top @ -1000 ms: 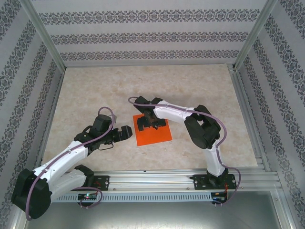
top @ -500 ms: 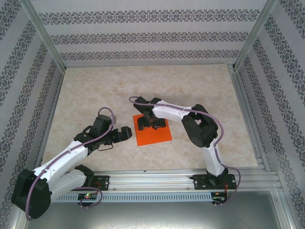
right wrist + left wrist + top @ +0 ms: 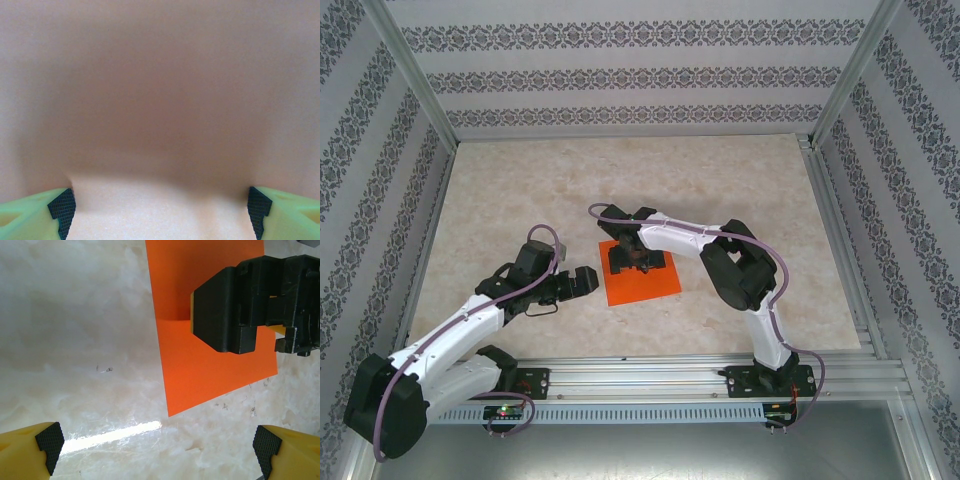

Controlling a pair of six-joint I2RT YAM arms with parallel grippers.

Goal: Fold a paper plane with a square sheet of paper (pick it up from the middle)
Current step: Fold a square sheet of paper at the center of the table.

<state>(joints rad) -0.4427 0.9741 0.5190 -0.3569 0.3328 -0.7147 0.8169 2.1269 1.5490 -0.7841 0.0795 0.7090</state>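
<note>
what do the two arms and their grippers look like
The left arm and right arm have white links with bulky black joints, and a lilac cable loops along each. The left gripper and right gripper have blocky black bodies; the fingers are yellow wedges tipped with black textured pads.

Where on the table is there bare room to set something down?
Bare: the far half of the table, between paper and back wall, and the strip right of the right arm. Crowded: mid-table, right gripper on the paper, left gripper beside its left edge.
</note>
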